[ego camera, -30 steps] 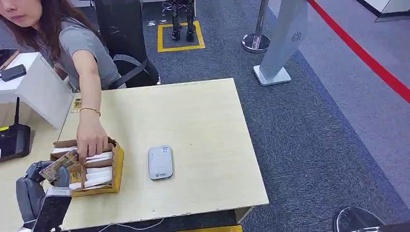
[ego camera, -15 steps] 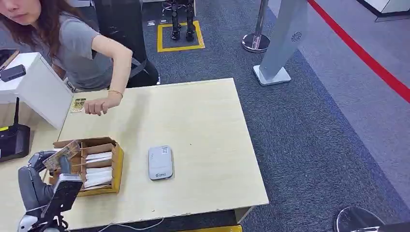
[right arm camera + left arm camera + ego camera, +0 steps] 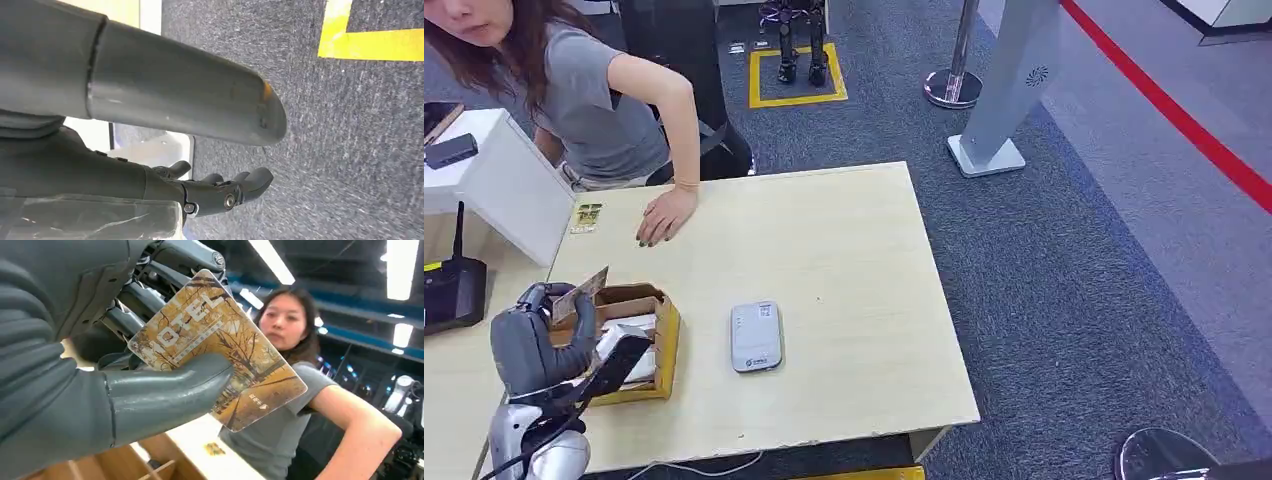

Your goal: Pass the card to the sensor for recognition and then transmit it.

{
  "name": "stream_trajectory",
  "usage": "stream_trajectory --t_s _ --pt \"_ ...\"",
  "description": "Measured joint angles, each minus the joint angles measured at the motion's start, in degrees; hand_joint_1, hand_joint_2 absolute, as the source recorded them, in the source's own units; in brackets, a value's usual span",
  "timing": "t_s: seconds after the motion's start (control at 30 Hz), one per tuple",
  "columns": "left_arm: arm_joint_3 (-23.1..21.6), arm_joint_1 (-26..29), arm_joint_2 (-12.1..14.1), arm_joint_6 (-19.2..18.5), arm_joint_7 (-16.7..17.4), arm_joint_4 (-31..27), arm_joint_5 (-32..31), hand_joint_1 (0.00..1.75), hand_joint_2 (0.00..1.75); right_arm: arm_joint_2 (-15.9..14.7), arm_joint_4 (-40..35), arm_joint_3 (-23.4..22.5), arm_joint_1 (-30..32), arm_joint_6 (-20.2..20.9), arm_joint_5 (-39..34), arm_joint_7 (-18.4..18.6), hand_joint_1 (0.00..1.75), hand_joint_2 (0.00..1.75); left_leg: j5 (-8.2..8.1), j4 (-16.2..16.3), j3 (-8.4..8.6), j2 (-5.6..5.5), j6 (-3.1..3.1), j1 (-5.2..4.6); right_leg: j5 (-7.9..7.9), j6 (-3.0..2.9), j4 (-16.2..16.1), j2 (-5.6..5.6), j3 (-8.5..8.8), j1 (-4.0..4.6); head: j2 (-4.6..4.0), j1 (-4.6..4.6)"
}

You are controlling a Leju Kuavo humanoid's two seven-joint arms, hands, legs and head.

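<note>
**Card held up in left hand, over the box**

Your left hand (image 3: 542, 335) pinches the card (image 3: 580, 293) btwn thumb and fingers, raised above the cardboard box (image 3: 662, 345) at the table's (image 3: 844, 300) near-left. From the head view you get only a steeply slanted view of the card's face. The left wrist view gives you what that one can't: the card's face (image 3: 220, 350) clearly, autumn-tree print w/ "HOTEL" lettering, thumb (image 3: 165, 395) pressed across its lower part, darker fingers behind it.

The sensor (image 3: 756, 336), a small grey-white unit, lies flat on the table just right of the box, apart from hand and card. Box slots hold more white cards.

Right hand (image 3: 220, 192) shows in the right wrist view: nothing in it, fingers loosely curled, over grey carpet w/ a yellow floor line (image 3: 372, 42).

A person in a grey shirt (image 3: 604, 110) leans at the far-left edge, hand (image 3: 662, 215) flat on the tabletop, near a small card (image 3: 585, 217) lying there.
</note>
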Motion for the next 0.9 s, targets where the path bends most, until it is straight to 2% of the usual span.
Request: stream_trajectory --t_s 0.23,0.7,0.77,0.9 --pt "-5.8 -3.3 0.5 4.4 4.0 4.3 -15.0 1.75 1.75 0.0 0.0 1.1 -0.3 0.2 0.4 0.0 0.0 0.0 -0.01 0.0 -0.01 0.0 0.01 -0.01 0.0 0.0 0.0 0.0 -0.01 -0.01 0.0 0.02" --pt "-16.1 -6.3 0.6 5.4 7.1 9.4 -23.3 1.75 1.75 -0.1 0.0 1.6 -0.3 0.3 0.7 0.0 0.0 0.0 -0.01 0.0 -0.01 0.01 0.01 -0.02 0.0 0.0 0.0 0.01 -0.01 -0.02 0.0 0.0" --pt "-17.5 -6.8 0.6 5.2 8.4 10.5 -24.9 1.75 1.75 -0.1 0.0 1.7 -0.3 0.4 0.7 0.0 0.0 0.0 -0.01 0.0 -0.01 0.0 0.01 -0.02 0.0 0.0 0.0 0.01 -0.01 -0.02 0.0 0.0" --pt "-21.0 -8.5 0.9 4.4 13.2 14.0 -30.8 1.75 1.75 -0.2 0.0 2.2 -0.4 0.7 0.9 0.0 0.0 0.0 -0.01 0.0 -0.01 0.0 0.01 -0.02 0.0 0.0 0.0 0.01 -0.01 -0.02 -0.02 0.0"
